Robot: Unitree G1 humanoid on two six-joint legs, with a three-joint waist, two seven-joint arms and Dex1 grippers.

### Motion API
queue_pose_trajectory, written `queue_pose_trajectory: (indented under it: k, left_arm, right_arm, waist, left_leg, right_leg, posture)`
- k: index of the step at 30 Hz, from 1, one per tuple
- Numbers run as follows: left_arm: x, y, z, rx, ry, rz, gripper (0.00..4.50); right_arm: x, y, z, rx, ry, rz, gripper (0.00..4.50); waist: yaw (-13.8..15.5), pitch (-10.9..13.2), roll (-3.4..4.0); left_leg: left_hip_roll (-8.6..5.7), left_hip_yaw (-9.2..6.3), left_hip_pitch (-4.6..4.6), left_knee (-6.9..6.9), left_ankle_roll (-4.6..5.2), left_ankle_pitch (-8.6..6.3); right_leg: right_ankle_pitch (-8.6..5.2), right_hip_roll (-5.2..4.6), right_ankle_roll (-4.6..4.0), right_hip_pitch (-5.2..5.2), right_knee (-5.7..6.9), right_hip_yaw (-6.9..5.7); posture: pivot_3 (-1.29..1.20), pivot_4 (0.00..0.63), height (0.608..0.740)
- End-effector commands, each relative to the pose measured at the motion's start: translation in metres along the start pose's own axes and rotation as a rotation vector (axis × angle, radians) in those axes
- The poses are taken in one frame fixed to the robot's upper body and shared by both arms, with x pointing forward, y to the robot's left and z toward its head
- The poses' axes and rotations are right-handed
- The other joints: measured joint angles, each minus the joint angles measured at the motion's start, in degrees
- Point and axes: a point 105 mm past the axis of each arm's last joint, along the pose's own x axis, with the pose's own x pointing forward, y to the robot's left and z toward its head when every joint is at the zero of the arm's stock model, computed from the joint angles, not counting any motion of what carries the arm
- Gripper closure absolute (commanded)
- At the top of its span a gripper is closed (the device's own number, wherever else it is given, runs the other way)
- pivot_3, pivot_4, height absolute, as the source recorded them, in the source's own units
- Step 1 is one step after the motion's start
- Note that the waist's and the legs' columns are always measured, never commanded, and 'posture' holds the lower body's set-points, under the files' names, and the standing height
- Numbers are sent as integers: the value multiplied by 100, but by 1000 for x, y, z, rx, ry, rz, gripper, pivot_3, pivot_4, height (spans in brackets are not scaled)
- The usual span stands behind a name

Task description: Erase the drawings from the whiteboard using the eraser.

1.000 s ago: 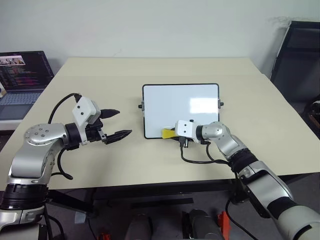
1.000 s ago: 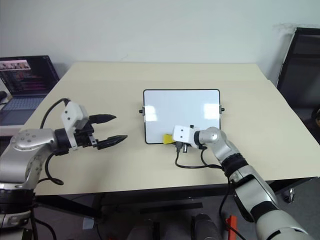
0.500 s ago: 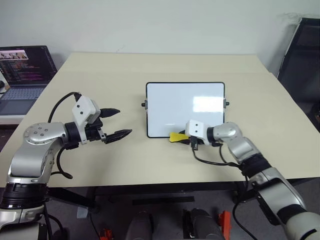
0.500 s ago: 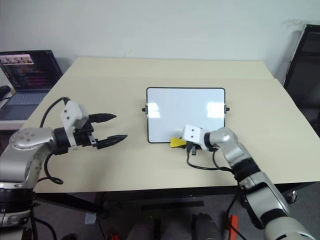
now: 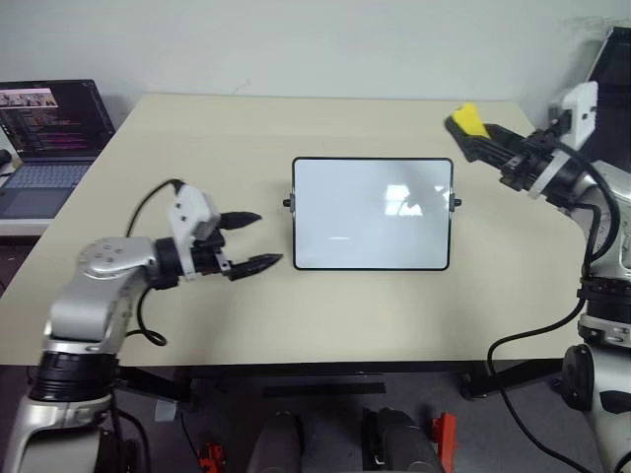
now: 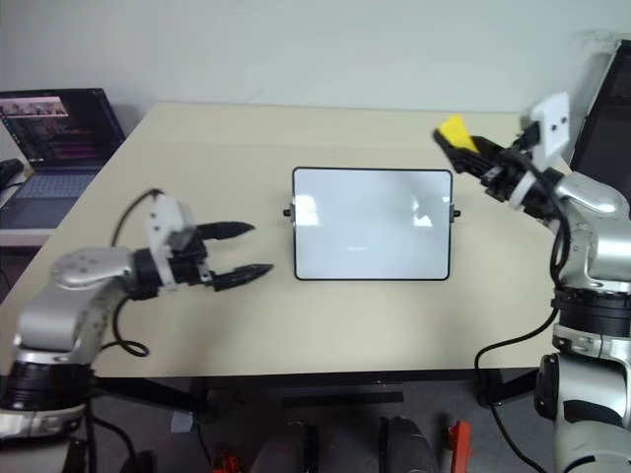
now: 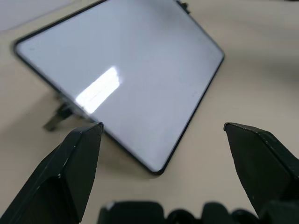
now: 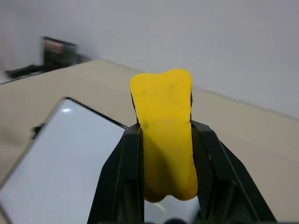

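Right, my right end effector [image 5: 483, 148] is clamped tight on the eraser [image 5: 465, 120], the yellow block pinched between both fingers with its tip poking past them. It hangs in the air; the board [image 5: 373, 213] lies below it and off to its left, propped up on the worktop [image 5: 296, 315]. My left end effector [image 5: 252, 241] stands wide open with nothing in it, the board just ahead of its tips. I can make out no blue marks on the board: the white face looks clean and glossy, with only glare on it, inside a thin black frame with side knobs. My call is the wiping is finished, so the sensible step is to put the eraser down on bare worktop, clear of the board.
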Motion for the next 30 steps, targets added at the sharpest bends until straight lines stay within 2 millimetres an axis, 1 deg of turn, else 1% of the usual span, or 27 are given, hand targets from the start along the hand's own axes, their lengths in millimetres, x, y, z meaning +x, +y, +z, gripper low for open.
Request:
queue_pose_trajectory:
  k: [1, 3, 5, 7, 9, 11, 13, 15, 18, 21, 24, 26, 27, 30]
  left_arm:
    - [26, -17, 22, 57, -84, -91, 0]
    - [42, -28, 27, 55, -128, -144, 0]
    - [54, -34, 30, 49, -158, -169, 0]
    - [68, -42, 27, 49, -168, -191, 0]
    - [80, -49, 25, 51, -176, -205, 0]
    - [90, -58, 24, 41, -194, -235, 0]
    - [97, -63, 23, 33, -207, -256, 0]
    - [100, -68, 23, 29, -214, -273, 0]
    - [103, -71, 22, 28, -215, -290, 0]
    - [102, -70, 21, 27, -212, -288, 0]
    - [100, -69, 20, 27, -208, -285, 0]
    - [100, -68, 19, 27, -204, -283, 0]
    - [99, -68, 19, 28, -202, -281, 0]
    - [99, -66, 18, 30, -197, -279, 0]
  right_arm:
    - [-25, -35, -20, 4, 108, -193, 3503]
    - [-39, -47, -45, 38, 225, -270, 3503]
    - [-52, -54, -65, 63, 319, -329, 3503]
    - [-65, -60, -86, 81, 411, -390, 3503]
    - [-76, -67, -102, 94, 477, -446, 3503]
    - [-86, -74, -113, 113, 519, -503, 3503]
    - [-92, -78, -120, 124, 542, -537, 3503]
    - [-94, -82, -124, 133, 553, -558, 3503]
    - [-90, -86, -128, 154, 540, -562, 3503]
    - [-85, -87, -131, 168, 530, -549, 3503]
    - [-85, -88, -135, 166, 537, -544, 3503]
    - [-86, -89, -137, 167, 527, -545, 2783]
    - [-86, -89, -138, 168, 526, -543, 2604]
    - [-88, -90, -139, 171, 527, -546, 1587]
  waist:
    - [2, 0, 0]
    - [1, 0, 0]
    - [0, 0, 0]
    - [-48, -1, 3]
    - [-93, -2, 4]
    - [-106, -3, 6]
    - [-109, -3, 8]
    - [-110, -3, 9]
    - [-110, -4, 10]
    - [-110, -4, 10]
    - [-105, -4, 10]
    - [-97, -4, 10]
    - [-94, -4, 10]
    - [-92, -4, 11]
  left_leg:
    - [0, 0, -2, 0, 0, 0]
    - [0, -2, -3, -2, 0, 0]
    - [0, -1, -3, -3, 0, 0]
    - [0, 1, -2, -2, 0, 0]
    - [-1, 1, 1, -1, 0, 0]
    - [-1, 4, 8, -1, 1, 1]
    - [-1, 4, 11, 0, 2, 1]
    - [-1, 5, 14, 0, 2, 1]
    - [-1, 4, 15, 0, 2, 1]
    - [-1, 6, 15, 1, 2, 1]
    - [-1, 5, 15, 0, 2, 1]
    - [-1, 5, 15, 0, 2, 1]
    - [-1, 5, 15, 0, 2, 1]
    - [-1, 5, 15, 1, 2, 1]
  right_leg:
    - [2, 1, 3, -2, 0, 0]
    - [2, 3, 4, -3, 1, 0]
    - [2, 3, 4, -3, 1, 0]
    - [2, 4, 4, -3, 2, 4]
    - [2, 5, 6, -1, 3, 6]
    - [1, 7, 9, 2, 5, 11]
    - [-12, 9, 31, 4, 9, 13]
    - [-12, 10, 32, 6, 9, 14]
    - [-12, 10, 33, 8, 8, 15]
    - [-11, 10, 35, 9, 7, 16]
    - [-11, 11, 35, 9, 6, 16]
    - [-11, 11, 35, 10, 5, 15]
    - [-11, 10, 35, 10, 5, 15]
    - [-11, 10, 35, 10, 5, 15]
  posture:
    - [0, 150, 740]
    - [0, 150, 740]
    - [0, 150, 740]
    - [0, 150, 740]
    - [0, 150, 740]
    - [0, 150, 740]
    - [0, 150, 740]
    - [0, 150, 740]
    - [0, 150, 740]
    - [0, 150, 740]
    - [0, 150, 740]
    - [0, 150, 740]
    - [0, 150, 740]
    - [0, 150, 740]
